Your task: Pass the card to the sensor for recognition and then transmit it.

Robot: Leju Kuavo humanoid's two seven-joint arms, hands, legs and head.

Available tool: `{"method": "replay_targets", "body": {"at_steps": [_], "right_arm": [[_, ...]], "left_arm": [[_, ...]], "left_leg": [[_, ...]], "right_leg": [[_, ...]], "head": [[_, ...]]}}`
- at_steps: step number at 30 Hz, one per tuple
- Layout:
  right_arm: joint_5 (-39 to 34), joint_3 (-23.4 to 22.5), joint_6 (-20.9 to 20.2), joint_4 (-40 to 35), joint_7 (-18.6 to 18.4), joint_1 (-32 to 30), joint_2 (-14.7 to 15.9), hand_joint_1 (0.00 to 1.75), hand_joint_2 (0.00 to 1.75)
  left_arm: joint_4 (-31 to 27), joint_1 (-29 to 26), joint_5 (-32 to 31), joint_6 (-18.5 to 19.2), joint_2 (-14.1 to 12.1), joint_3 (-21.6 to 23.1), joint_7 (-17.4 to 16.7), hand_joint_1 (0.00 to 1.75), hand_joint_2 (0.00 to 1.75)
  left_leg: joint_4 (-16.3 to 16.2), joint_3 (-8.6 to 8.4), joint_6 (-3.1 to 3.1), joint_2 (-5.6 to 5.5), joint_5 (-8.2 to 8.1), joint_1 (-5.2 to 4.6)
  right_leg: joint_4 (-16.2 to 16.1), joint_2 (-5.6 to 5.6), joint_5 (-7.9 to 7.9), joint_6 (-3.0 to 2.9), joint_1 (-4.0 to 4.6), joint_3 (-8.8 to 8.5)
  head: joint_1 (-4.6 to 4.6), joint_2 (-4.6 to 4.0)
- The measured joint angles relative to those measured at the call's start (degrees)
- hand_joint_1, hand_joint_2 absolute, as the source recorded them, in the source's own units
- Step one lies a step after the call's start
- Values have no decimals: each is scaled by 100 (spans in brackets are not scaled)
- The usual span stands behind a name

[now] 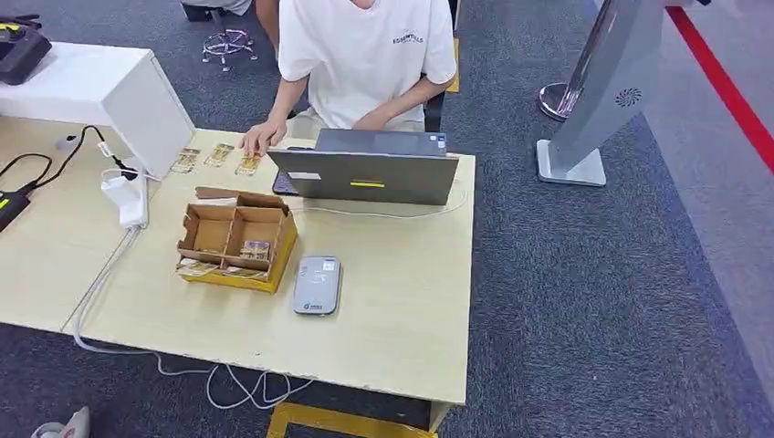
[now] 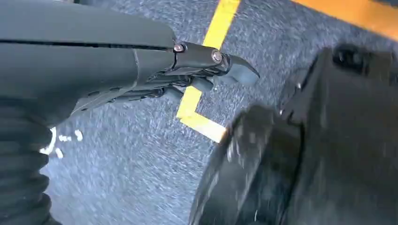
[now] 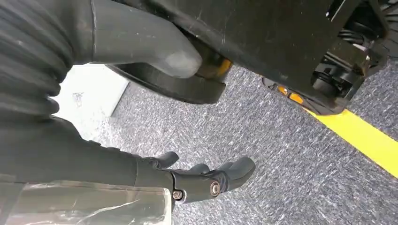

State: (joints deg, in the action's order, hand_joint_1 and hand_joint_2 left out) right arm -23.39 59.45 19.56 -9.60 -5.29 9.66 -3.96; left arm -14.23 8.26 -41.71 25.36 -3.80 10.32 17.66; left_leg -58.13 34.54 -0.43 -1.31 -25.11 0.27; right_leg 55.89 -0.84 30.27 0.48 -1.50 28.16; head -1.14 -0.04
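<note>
Landmark: we take the cardboard box (image 1: 235, 239) on the light wooden table (image 1: 392, 301) as reference; it is open-topped, divided into compartments, with a yellow front wall.

Card in box: one card (image 1: 255, 248) lies in the box's near-right compartment; we cannot tell its long axis or which way it faces at this size.

Cards at box front: more cards (image 1: 208, 268) lie along the near side of the box, long axes parallel to its yellow wall.

Cards behind box: three cards (image 1: 219, 157) lie in a row on the table beyond the box, beside the white unit (image 1: 137, 100); each has its long axis pointing away from the box.

Sensor: the grey flat reader (image 1: 317, 285) lies just to the right of the box, long axis running away from the table's near edge.

Laptop: a grey laptop (image 1: 370, 172) stands open beyond the box, its lid back facing us.

Person: a person in a white shirt (image 1: 363, 55) sits behind the laptop, one hand (image 1: 260, 139) touching the row of three cards.

Left hand: we see the left hand (image 2: 187, 77) in its wrist view over grey carpet and a yellow floor line (image 2: 206, 61); fingers extended, holding nothing.

Right hand: we see the right hand (image 3: 197, 180) in its wrist view over carpet; fingers apart, empty.
</note>
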Motion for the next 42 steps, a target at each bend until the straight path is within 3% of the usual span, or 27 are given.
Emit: {"method": "replay_targets", "body": {"at_steps": [3,9,16,20,24,28,30,34,39,42], "right_arm": [[9,20,-2,0,0,2,0,0,175],[15,48,-2,0,0,24,0,0,175],[9,52,-2,0,-7,25,0,0,175],[-22,52,-2,2,-22,25,0,0,175],[-131,50,-2,2,-4,23,0,0,175],[-293,4,-2,2,72,-9,0,0,175],[-348,-48,-2,4,129,-35,0,0,175],[-383,-114,-2,15,188,-59,4,0,175],[-385,-125,-2,17,186,-73,9,0,175],[-383,-127,-2,22,184,-78,24,0,175]], "left_arm": [[2,3,-98,0,-9,242,9,0,175],[2,-20,265,-138,-9,279,-94,0,175],[28,-81,544,-269,-31,210,-216,0,175],[50,-134,1144,-602,-28,-97,-227,0,175],[50,-246,2518,-1422,48,-922,0,0,175],[50,-272,4603,-2775,352,-2529,512,0,175],[50,-212,5199,-3078,512,-3328,516,0,175],[48,-79,5672,-3268,708,-4460,511,0,175],[48,0,5891,-3248,796,-4977,518,0,175],[46,69,6122,-3143,807,-5354,707,0,175]], "left_leg": [[-1,0,0,1,0,0],[-2,0,0,1,1,0],[-2,1,0,1,0,0],[-1,2,0,1,0,0],[-2,2,0,2,0,1],[-4,2,1,2,0,0],[-5,3,1,2,0,0],[-6,3,1,2,0,0],[-6,2,1,4,0,1],[-6,3,1,3,0,1]], "right_leg": [[0,-1,-1,0,0,0],[1,-1,-3,1,1,-2],[0,-1,-2,1,1,0],[0,-1,-2,1,1,2],[0,-2,-2,1,1,3],[0,-2,-2,1,0,3],[-1,-2,-3,2,0,4],[-1,-2,-3,2,0,3],[-1,-4,-3,2,1,5],[0,-3,-3,2,1,4]], "head": [[-2,0],[-2,0],[-2,0],[-2,0],[0,0],[0,0],[-2,0],[-2,0],[0,-2],[-2,0]]}}
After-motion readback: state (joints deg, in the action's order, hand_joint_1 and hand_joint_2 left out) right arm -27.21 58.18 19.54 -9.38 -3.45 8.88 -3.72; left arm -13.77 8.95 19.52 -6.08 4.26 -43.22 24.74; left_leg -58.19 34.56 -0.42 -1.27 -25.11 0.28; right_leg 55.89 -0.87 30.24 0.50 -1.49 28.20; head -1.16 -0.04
